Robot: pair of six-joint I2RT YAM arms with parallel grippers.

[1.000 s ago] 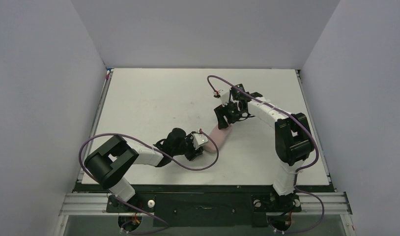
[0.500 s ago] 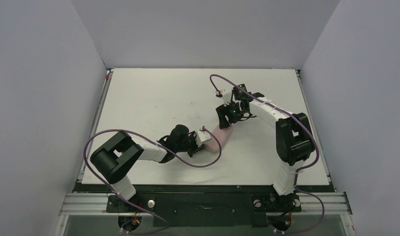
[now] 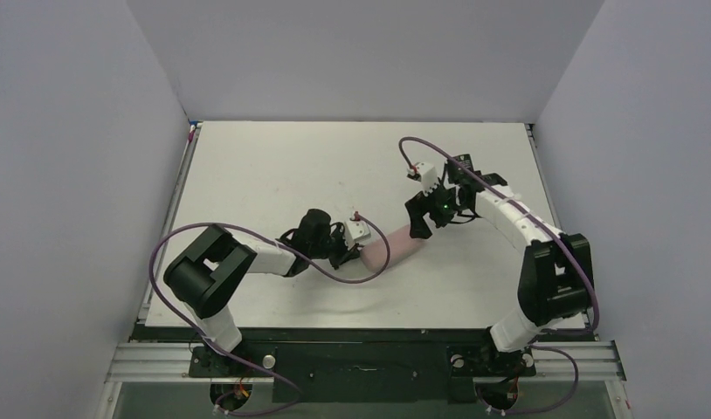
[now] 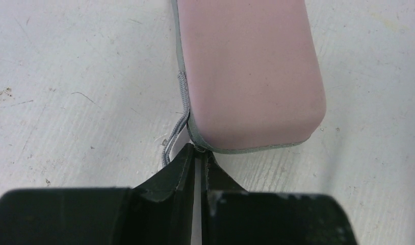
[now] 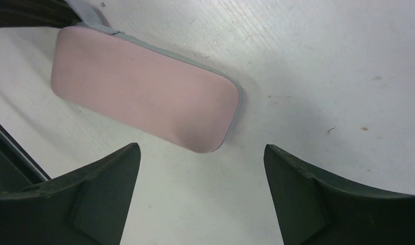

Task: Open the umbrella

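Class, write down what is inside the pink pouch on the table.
Nothing inside shows: the pink pouch has no visible opening, so its fabric covers any contents. The left gripper pinches its grey edge.

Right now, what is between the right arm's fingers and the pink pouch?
Only bare table. In the right wrist view the right gripper is open, its fingers apart from the pink pouch, nothing in the gap.

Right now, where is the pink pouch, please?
Top view: the pink pouch lies centrally on the table, one end pinched by the left end effector, the other beneath the open right end effector.
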